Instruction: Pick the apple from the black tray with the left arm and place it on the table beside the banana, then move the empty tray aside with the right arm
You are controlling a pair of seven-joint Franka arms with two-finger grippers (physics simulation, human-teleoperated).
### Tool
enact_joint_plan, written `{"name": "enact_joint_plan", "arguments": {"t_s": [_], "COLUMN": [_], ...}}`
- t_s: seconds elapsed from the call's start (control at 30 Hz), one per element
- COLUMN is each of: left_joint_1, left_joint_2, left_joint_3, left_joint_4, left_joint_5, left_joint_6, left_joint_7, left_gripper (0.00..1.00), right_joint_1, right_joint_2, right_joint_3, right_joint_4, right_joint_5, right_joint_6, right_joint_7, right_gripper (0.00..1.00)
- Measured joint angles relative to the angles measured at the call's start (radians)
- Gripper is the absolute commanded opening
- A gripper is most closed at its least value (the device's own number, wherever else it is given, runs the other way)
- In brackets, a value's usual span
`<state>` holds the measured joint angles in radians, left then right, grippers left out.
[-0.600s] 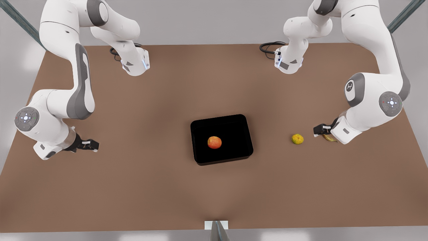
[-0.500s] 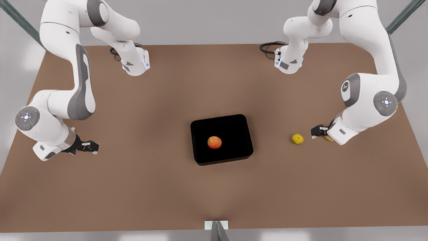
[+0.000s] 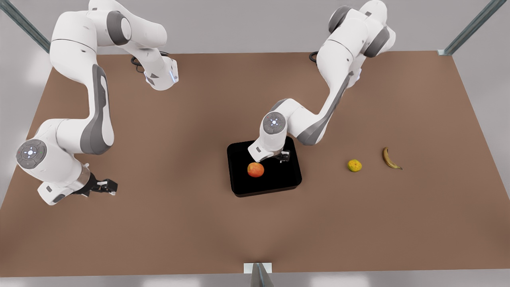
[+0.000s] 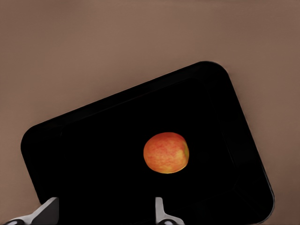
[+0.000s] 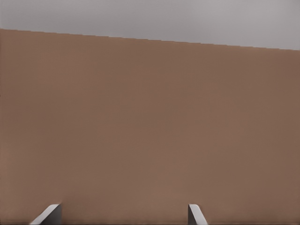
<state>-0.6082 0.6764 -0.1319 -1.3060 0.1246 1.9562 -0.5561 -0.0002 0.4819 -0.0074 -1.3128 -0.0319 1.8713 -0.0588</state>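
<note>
Your left gripper [image 3: 283, 158] hangs over the black tray [image 3: 293, 181], fingers spread and holding nothing, just beside the apple [image 3: 255, 170], which lies inside that tray. Your right gripper [image 3: 106, 186] waits well apart from the tray, over the table [image 3: 179, 223], its fingers likewise spread. The banana [image 3: 390, 158] lies beyond a yellow-green fruit [image 3: 354, 165], both well apart from the tray.

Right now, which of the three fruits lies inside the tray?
The red-orange apple, in the black tray beneath the left claw; the yellow-green fruit and banana lie on the table.
</note>
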Motion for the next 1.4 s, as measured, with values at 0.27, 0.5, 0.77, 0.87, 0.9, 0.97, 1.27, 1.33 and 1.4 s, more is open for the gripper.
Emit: {"name": "enact_joint_plan", "arguments": {"t_s": [0.27,0.5,0.77,0.87,0.9,0.97,1.27,1.33,1.4], "left_joint_1": [-0.056,-0.07,-0.105,-0.103,-0.102,-0.099,-0.089,-0.088,-0.089], "left_joint_2": [0.125,0.171,0.2,0.201,0.201,0.201,0.205,0.215,0.23], "left_joint_3": [0.0,0.0,0.0,0.002,0.003,0.003,0.007,0.008,0.011], "left_joint_4": [0.018,0.01,-0.036,-0.066,-0.068,-0.07,-0.103,-0.102,-0.1], "left_joint_5": [0.089,0.156,0.251,0.286,0.295,0.312,0.364,0.368,0.372], "left_joint_6": [0.162,0.258,0.322,0.352,0.359,0.37,0.413,0.422,0.433], "left_joint_7": [-0.293,-0.435,-0.513,-0.534,-0.54,-0.551,-0.589,-0.596,-0.602], "left_gripper": [1.0,1.0,1.0,1.0,1.0,1.0,1.0,1.0,1.0], "right_joint_1": [0.003,0.003,0.003,0.003,0.003,0.003,0.003,0.003,0.003], "right_joint_2": [0.0,0.0,0.0,0.0,0.0,0.001,0.001,0.001,0.001], "right_joint_3": [0.0,0.0,0.0,0.0,0.0,0.0,0.0,0.0,0.0], "right_joint_4": [-0.001,-0.001,-0.001,-0.001,-0.001,-0.001,-0.001,-0.001,-0.001], "right_joint_5": [-0.001,-0.003,-0.003,-0.003,-0.003,-0.003,-0.003,-0.004,-0.004], "right_joint_6": [-0.026,-0.032,-0.034,-0.034,-0.034,-0.034,-0.035,-0.035,-0.035], "right_joint_7": [-0.003,-0.004,-0.005,-0.005,-0.006,-0.006,-0.006,-0.006,-0.006], "right_gripper": [1.0,1.0,1.0,1.0,1.0,1.0,1.0,1.0,1.0]}}
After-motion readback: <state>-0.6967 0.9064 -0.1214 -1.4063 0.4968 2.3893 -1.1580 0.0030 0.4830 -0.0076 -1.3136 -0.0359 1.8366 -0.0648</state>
